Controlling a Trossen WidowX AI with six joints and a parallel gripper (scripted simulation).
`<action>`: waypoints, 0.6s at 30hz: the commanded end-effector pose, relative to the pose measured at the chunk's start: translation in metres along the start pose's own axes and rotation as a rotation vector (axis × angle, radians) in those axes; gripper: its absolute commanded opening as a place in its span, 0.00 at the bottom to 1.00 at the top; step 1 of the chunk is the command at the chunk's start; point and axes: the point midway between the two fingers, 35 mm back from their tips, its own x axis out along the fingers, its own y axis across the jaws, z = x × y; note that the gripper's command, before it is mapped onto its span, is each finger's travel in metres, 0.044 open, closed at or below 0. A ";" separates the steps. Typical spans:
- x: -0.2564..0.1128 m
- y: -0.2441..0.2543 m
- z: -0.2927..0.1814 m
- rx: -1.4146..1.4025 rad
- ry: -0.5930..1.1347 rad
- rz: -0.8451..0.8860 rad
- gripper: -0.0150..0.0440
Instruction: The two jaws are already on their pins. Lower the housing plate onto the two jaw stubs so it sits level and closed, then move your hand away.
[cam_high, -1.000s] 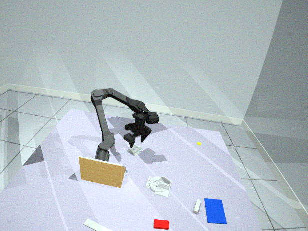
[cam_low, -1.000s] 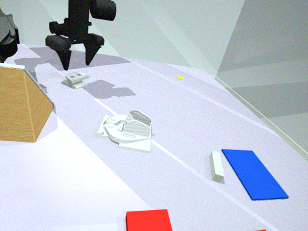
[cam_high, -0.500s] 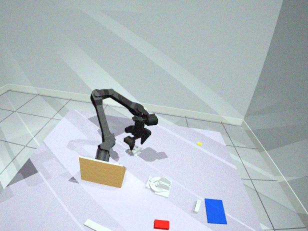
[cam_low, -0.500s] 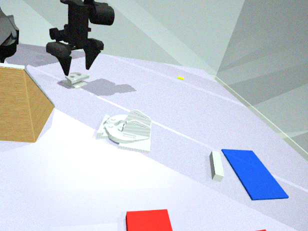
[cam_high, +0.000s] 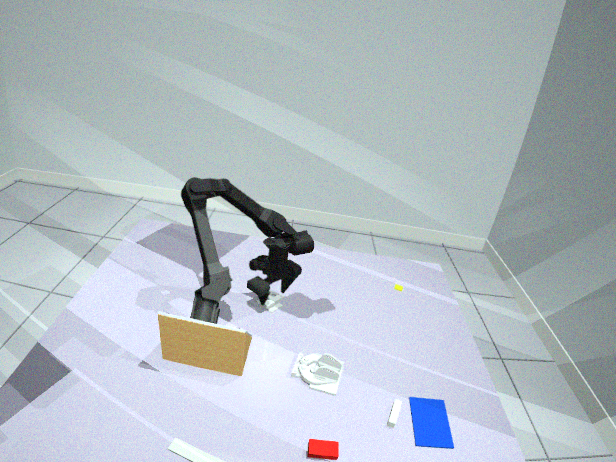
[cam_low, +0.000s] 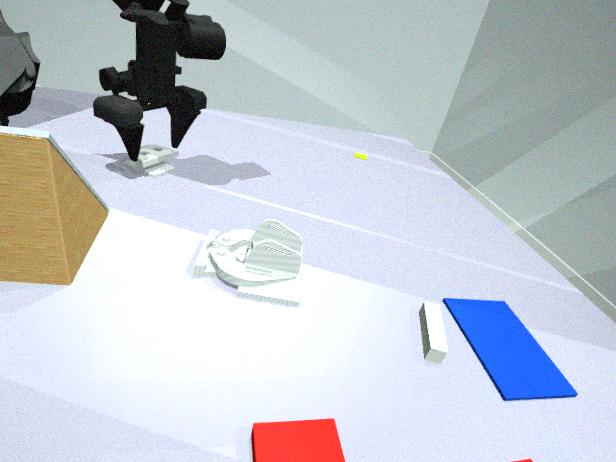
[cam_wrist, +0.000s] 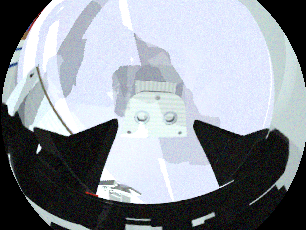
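The housing plate (cam_high: 273, 301) (cam_low: 162, 154) (cam_wrist: 156, 127) is small and white with two round holes. It rests on a small pale stand (cam_low: 161, 171) (cam_wrist: 156, 86) behind the jaw assembly. My gripper (cam_high: 274, 298) (cam_low: 154, 153) (cam_wrist: 155, 120) is open, pointing down, with one fingertip on either side of the plate. In the wrist view a gap shows between each fingertip and the plate; their exact height cannot be told. The white round base (cam_high: 306, 378) (cam_low: 227, 272) carries two pale ribbed jaws (cam_high: 327, 371) (cam_low: 274, 260), which stand up side by side. The pins and stubs are too small to make out.
A wooden board (cam_high: 205, 345) (cam_low: 30, 205) stands near the arm's base, left of the jaw assembly. To the right lie a white bar (cam_high: 395, 413) (cam_low: 433, 330) and a blue sheet (cam_high: 431, 422) (cam_low: 507, 347). A red block (cam_high: 323, 449) (cam_low: 300, 442) lies in front, a yellow block (cam_high: 398, 287) (cam_low: 361, 156) far back.
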 end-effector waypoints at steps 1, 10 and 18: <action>0.008 0.002 -0.001 0.009 0.000 0.007 1.00; 0.018 0.002 0.000 0.009 -0.001 0.006 1.00; 0.018 0.002 0.000 0.009 -0.001 0.006 1.00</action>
